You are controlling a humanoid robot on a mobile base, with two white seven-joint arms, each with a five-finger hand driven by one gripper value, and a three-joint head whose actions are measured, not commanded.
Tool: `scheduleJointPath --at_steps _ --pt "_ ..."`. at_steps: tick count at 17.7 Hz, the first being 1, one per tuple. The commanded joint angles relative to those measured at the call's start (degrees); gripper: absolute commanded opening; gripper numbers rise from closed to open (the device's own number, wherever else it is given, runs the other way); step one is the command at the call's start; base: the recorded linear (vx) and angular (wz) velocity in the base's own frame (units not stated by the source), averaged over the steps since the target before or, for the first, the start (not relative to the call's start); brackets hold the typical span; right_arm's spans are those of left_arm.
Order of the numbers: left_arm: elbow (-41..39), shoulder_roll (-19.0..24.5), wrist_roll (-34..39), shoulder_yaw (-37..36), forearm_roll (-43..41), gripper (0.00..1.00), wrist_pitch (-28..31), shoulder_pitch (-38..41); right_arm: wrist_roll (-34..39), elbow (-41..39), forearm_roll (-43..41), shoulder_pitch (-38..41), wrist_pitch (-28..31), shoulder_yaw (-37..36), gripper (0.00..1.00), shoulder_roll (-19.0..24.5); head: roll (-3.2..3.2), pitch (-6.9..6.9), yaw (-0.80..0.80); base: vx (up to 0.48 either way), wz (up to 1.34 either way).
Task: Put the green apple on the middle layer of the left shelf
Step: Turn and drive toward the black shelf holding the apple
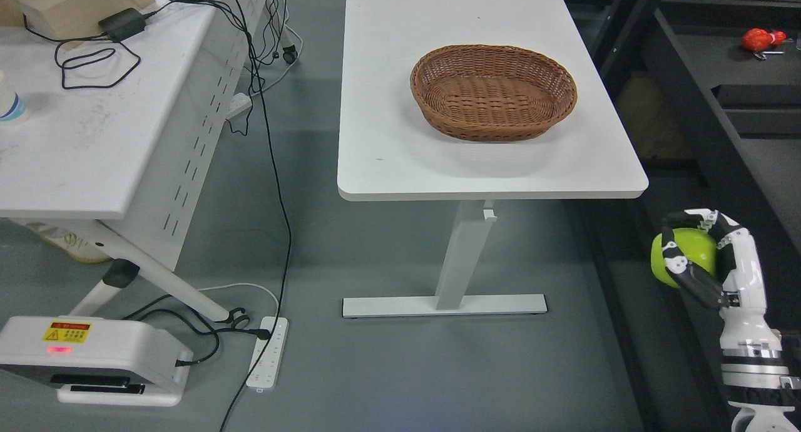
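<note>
round green apple (691, 252): bright yellow-green, glossy
right robot hand (710, 257): white shells with black joints and fingers
oval woven wicker basket (494, 91): warm brown, ribbed weave pattern
rectangular white table (400, 138): plain white top, pale grey leg
floor (375, 369): dull grey
white power strip (268, 352): white, black cable plugged in
white box-shaped device (94, 357): white with yellow warning sticker and red light
small red object (760, 39): bright red on dark shelf
left white desk (94, 144): white, black cables across it
</note>
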Motion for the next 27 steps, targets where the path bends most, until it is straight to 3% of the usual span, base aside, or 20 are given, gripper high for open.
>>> scheduleJointPath --at_steps 1,27 --pt "0.00 1.00 -0.03 0.00 0.07 1.00 0.00 -1.23 0.12 0.00 0.00 0.46 0.00 0.10 0.05 0.08 0.00 0.00 0.00 -0.201 -0.10" --pt "0.00 1.00 -0.03 0.00 -0.02 1.00 0.00 -1.23 1.00 0.00 0.09 1.08 0.09 0.01 0.05 0.17 0.00 0.00 0.00 -0.159 -0.20"
